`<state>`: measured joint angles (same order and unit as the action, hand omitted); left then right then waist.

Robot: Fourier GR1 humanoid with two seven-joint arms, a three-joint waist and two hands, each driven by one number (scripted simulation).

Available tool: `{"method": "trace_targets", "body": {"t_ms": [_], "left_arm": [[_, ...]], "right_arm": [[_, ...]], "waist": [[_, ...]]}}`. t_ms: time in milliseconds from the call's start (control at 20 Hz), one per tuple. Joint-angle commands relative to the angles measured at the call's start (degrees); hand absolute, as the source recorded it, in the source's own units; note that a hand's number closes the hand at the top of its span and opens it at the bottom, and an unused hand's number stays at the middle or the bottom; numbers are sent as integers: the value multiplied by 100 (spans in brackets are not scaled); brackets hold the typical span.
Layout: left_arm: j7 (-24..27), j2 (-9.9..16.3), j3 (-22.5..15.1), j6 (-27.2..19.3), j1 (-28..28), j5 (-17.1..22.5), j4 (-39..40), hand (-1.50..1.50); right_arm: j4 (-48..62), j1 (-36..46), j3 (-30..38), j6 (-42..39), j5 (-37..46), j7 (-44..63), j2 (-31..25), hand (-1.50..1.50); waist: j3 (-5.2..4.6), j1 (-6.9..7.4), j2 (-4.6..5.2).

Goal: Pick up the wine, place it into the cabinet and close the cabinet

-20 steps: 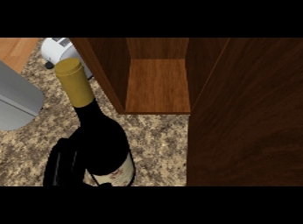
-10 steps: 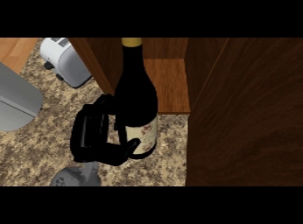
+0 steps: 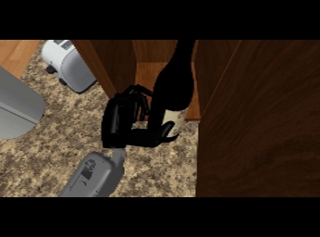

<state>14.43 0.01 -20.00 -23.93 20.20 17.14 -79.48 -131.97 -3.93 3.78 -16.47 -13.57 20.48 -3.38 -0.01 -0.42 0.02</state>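
Observation:
The dark wine bottle [image 3: 173, 83] with a pale label is tilted, its neck pointing away from me into the open wooden cabinet [image 3: 145, 69]. Its lower part hangs over the cabinet's front edge and the speckled counter [image 3: 40, 162]. My left hand [image 3: 122, 120] is shut on the bottle's lower body from the left side, fingers curled round the far side and thumb under the label. The grey forearm [image 3: 98, 173] comes up from the lower left. The bottle's top is lost in the dark at the upper edge. My right hand does not show.
The cabinet's open door [image 3: 265, 120] fills the right side as a tall brown panel. A white toaster [image 3: 70, 62] stands left of the cabinet's side wall. A large grey rounded object [image 3: 6, 102] sits at the left edge.
The bottle and the hand holding it have travelled up and to the right, from over the counter to the cabinet opening. The neck now reaches inside, and the forearm has come into view.

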Motion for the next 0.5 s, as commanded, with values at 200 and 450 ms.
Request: {"method": "trace_targets", "body": {"t_ms": [200, 450], "left_arm": [[367, -1, -407, -502, 115, 355, 561, 150], [1049, -1, -634, -628, 371, 937, 1441, 150]], "right_arm": [[289, -480, -66, -314, 146, -586, 149, -150], [-132, -474, 105, -290, -205, -302, 36, -150]], "waist": [[1, 8, -3], [0, -14, -1]]}}
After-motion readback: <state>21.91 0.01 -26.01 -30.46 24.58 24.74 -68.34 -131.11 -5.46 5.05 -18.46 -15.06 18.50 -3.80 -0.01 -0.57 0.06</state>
